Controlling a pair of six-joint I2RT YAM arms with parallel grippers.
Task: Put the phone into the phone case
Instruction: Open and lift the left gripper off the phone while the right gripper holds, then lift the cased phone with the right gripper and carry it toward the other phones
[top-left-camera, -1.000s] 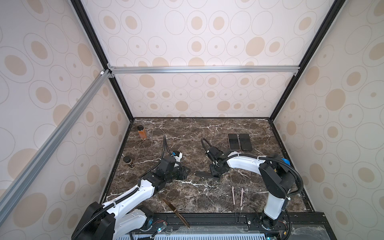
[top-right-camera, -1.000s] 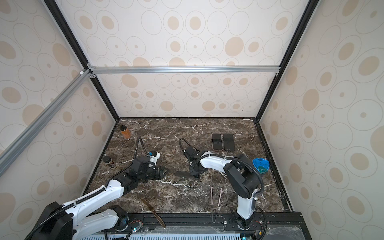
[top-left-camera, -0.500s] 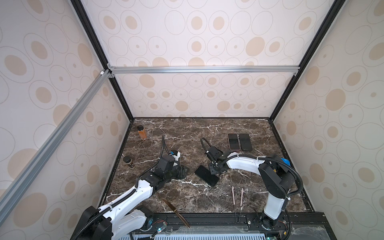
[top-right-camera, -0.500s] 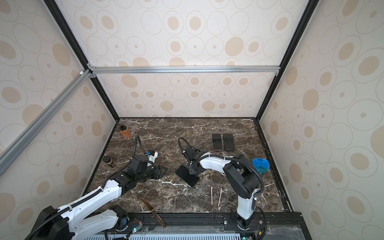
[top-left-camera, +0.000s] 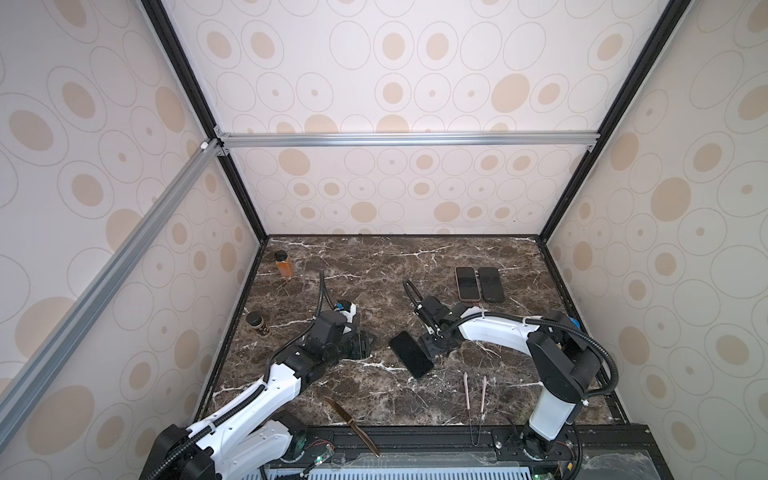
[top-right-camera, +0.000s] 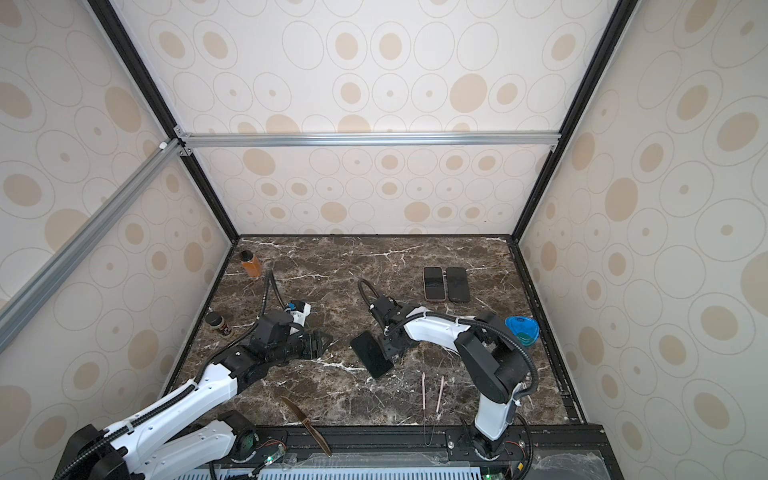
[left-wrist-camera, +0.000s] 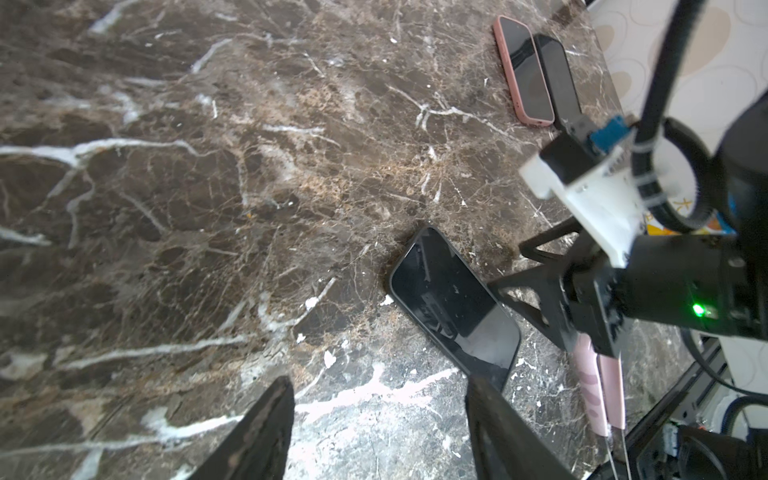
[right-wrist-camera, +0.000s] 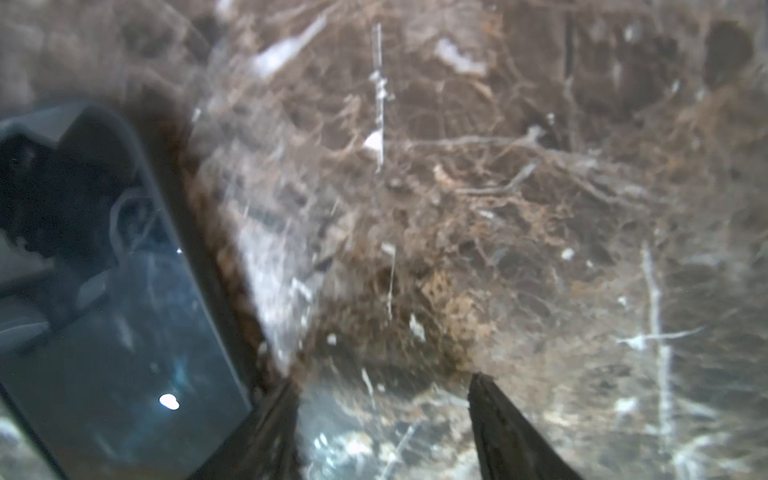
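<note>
A black phone (top-left-camera: 411, 354) (top-right-camera: 371, 354) lies flat and screen up on the marble table, between my two grippers. A dark raised rim frames its screen (right-wrist-camera: 104, 311); it looks like the phone case around it, though I cannot tell the two apart. My left gripper (top-left-camera: 362, 347) (left-wrist-camera: 380, 380) is open, a short way left of the phone (left-wrist-camera: 453, 303), holding nothing. My right gripper (top-left-camera: 432, 351) (right-wrist-camera: 382, 380) is open too, low at the phone's right edge. One of its fingers (right-wrist-camera: 274, 419) sits right beside that edge, with bare marble between the two.
At the back right lie a pink-cased phone (top-left-camera: 468, 283) and a black phone (top-left-camera: 491, 284), side by side. An orange bottle (top-left-camera: 284, 264) and a dark jar (top-left-camera: 257, 324) stand along the left wall. A knife (top-left-camera: 351, 419) and pink tongs (top-left-camera: 473, 390) lie near the front edge.
A second ago the phone was edge-on between my two grippers. It now lies flat, both grippers have opened, and the left one has drawn back.
</note>
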